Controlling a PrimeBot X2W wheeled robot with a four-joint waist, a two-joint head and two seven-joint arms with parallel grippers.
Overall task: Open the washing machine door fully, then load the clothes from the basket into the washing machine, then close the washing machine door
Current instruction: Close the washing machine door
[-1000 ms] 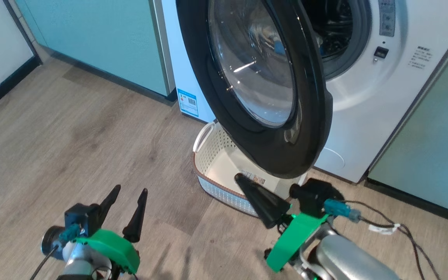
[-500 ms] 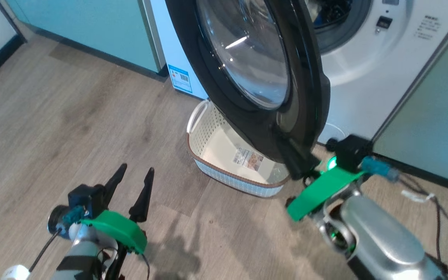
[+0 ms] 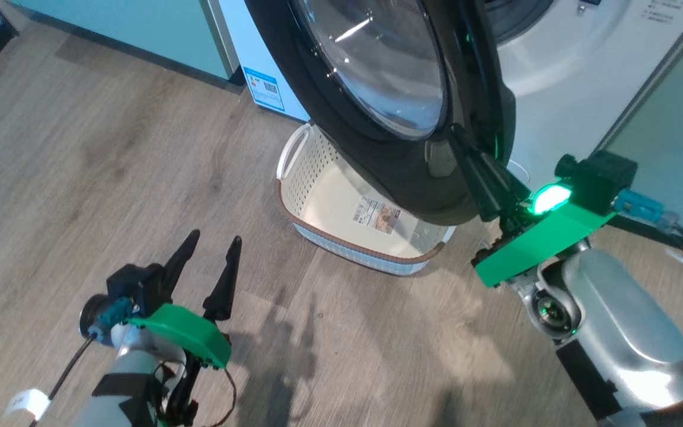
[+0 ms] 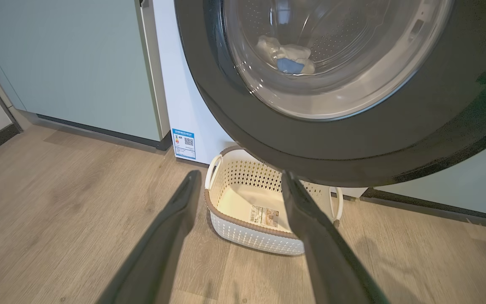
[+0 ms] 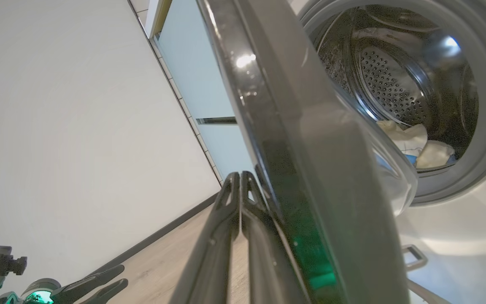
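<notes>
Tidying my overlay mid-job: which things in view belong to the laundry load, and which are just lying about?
Part of the job:
washing machine
door, part open
clothes, in the drum
basket, on the floor
right pincer, shut, at the door's edge

Just there:
cabinets
floor
blue sticker
left pincer, open, touching nothing
</notes>
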